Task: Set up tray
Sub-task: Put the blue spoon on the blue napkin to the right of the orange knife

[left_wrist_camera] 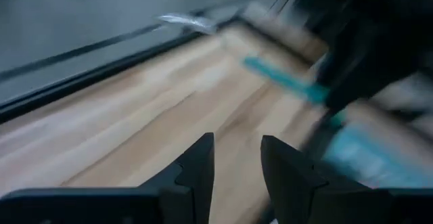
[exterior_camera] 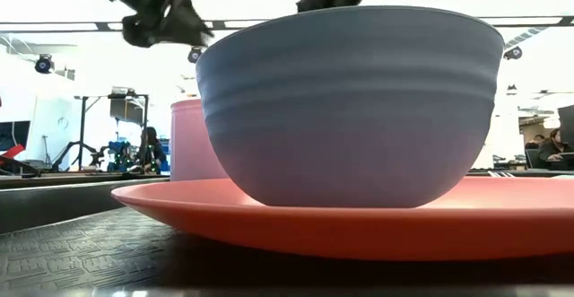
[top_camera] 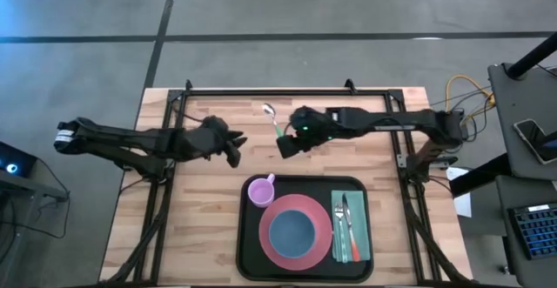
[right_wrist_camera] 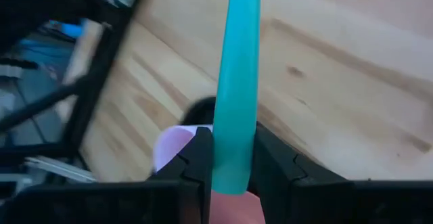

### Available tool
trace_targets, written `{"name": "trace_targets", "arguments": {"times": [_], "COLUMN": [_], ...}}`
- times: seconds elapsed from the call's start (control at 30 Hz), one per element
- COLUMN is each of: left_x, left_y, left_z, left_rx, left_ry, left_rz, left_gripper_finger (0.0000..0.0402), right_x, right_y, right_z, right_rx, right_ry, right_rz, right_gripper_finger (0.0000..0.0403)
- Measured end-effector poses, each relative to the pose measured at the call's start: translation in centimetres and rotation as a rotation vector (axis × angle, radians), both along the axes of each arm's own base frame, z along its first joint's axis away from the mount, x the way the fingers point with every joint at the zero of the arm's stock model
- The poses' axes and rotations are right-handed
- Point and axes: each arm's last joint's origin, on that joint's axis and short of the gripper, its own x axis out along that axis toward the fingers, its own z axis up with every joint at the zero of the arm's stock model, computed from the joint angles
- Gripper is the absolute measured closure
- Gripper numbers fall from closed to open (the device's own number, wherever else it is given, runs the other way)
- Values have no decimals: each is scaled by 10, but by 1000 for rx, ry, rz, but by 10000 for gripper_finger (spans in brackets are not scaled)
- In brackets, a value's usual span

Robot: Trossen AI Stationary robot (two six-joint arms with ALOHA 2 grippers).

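The black tray (top_camera: 247, 236) lies on the table's near edge, carrying a pink plate (top_camera: 296, 253) with a blue bowl (top_camera: 291, 230), a napkin (top_camera: 361, 236) with cutlery, and a lilac cup (top_camera: 259, 191). Stiff and broad, it probably lifts best by its raised rim. Beyond it, the right gripper (right_wrist_camera: 229, 158) pinches a teal-handled spoon (top_camera: 273, 119). The left gripper (left_wrist_camera: 237, 160) hovers nearby, slightly parted, empty.

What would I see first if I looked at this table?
The black tray at the table's near edge, holding a pink plate with a blue bowl on it. Behind it, the right tool holds a teal-handled spoon above the wood.
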Motion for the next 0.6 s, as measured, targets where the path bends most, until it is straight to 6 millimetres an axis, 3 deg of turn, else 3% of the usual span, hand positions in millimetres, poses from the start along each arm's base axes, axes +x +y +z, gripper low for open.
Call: {"name": "trace_targets", "arguments": {"times": [0.23,0.43,0.6], "left_x": [4,9,18], "left_y": [24,40,42], "left_z": [11,3,-3], "left_rx": [-212,-364,-368], "left_ry": [-428,-792,-801], "left_rz": [-168,-337,-380], "left_gripper_finger": [299,299,299], "right_x": [-18,-18,-15], "right_y": [18,33,39], "right_z": [45,54,50], "right_rx": [-80,-102,-105], "right_ry": [-202,-271,-277], "right_rz": [-28,-28,-72], "right_gripper_finger": [337,338,338]}}
